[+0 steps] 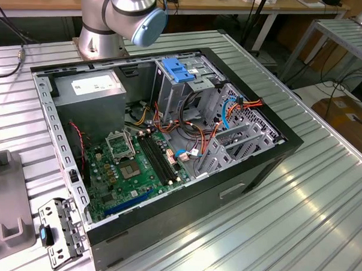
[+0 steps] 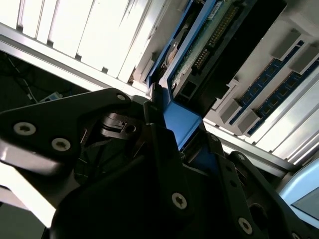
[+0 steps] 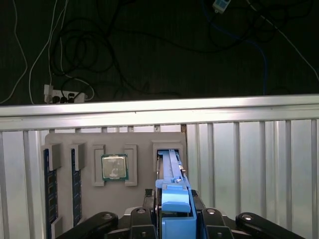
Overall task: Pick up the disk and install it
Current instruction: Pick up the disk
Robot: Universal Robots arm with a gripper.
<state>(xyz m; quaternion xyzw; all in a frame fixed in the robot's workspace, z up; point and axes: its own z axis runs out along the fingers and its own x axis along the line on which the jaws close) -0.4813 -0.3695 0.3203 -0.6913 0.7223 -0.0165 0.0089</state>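
The disk (image 3: pixel 173 196) stands on edge in a slot of a grey holder (image 3: pixel 144 140), one bright blue side rail facing the first wrist view. In the second wrist view its dark body and connector side (image 2: pixel 209 45) stretch away from the fingers. My gripper (image 3: pixel 174 211) straddles the near end of the disk, and its black fingers (image 2: pixel 159 149) press the blue rail from both sides, so the gripper (image 2: pixel 182 127) is shut on it. The disk's far end sits in the holder's slot.
The holder also carries a processor chip (image 3: pixel 114 167) and memory sticks (image 3: pixel 47 189). In the exterior view the open computer case (image 1: pixel 276 153) lies on the ribbed metal table, with a drive cage (image 1: pixel 171 93) topped by a blue latch plate (image 1: pixel 175 69). The arm's base (image 1: pixel 123 13) stands behind it.
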